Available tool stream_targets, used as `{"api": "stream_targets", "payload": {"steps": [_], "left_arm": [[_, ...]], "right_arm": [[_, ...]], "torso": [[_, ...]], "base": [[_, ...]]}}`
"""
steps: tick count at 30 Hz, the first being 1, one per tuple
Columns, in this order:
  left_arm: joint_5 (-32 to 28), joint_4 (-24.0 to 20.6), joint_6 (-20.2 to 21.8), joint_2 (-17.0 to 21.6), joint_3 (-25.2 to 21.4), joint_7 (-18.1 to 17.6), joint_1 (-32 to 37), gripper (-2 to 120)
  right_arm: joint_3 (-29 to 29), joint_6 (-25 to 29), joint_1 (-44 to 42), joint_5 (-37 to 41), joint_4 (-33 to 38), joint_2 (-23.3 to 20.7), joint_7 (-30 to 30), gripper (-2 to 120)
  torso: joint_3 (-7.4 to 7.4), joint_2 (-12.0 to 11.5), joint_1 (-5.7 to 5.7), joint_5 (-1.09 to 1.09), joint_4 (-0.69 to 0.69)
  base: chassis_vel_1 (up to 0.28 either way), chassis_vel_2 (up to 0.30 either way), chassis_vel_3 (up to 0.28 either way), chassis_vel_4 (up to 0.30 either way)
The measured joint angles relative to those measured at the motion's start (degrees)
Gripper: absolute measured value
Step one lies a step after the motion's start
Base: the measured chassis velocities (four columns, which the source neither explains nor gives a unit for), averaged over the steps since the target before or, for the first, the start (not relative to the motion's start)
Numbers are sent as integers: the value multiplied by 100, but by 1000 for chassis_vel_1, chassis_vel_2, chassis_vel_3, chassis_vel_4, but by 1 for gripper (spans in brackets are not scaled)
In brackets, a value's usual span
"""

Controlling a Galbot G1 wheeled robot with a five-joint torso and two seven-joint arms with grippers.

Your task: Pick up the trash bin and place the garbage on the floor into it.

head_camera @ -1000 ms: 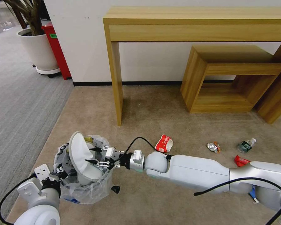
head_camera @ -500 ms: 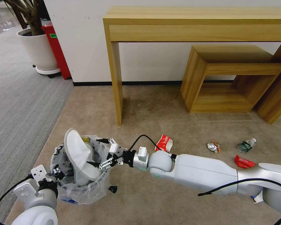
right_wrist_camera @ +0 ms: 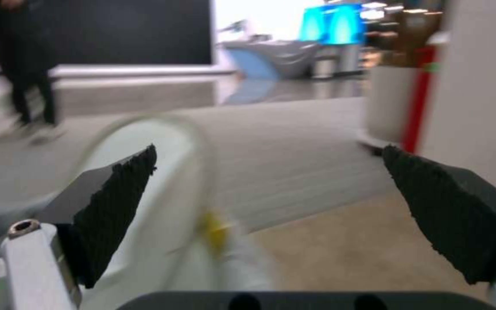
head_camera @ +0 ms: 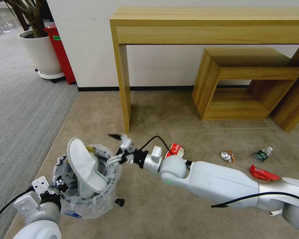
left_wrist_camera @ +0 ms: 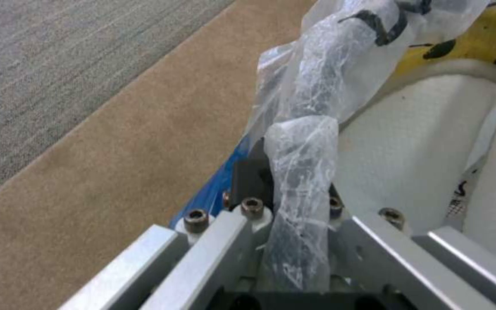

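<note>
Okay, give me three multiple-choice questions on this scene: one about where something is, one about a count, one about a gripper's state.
1. Where is the white slipper?
A. standing in the trash bin
B. under the desk
C. on the grey carpet

2. How many litter pieces lie on the floor between the right arm and the wooden furniture?
A. one
B. four
C. seven

3. The right gripper is:
A. shut on the slipper
B. open
C. shut on a can

Key: 1 A, it pokes from the bag; 2 B, carton, can, bottle, red wrapper; 3 B, jaws spread, empty.
</note>
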Motion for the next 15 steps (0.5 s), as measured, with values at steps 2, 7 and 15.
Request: {"api": "stream_targets", "payload": {"steps": [2, 7, 15], "left_arm": [[25, 9, -9, 11, -3, 3, 18, 1], [51, 28, -10, 26, -4, 7, 34, 1], [98, 45, -8, 124, -37, 127, 111, 1]], "right_arm": [[486, -99, -182, 239, 223, -140, 186, 100], [1231, -233, -596, 506, 478, -430, 572, 100], [3397, -862, -2029, 676, 1062, -1094, 1776, 100]], "torso": [[0, 0, 0, 0, 0], [0, 0, 0, 0, -2], [0, 0, 0, 1, -2]], "base": [[0, 0, 0, 0], [0, 0, 0, 0], [0, 0, 0, 0]]}}
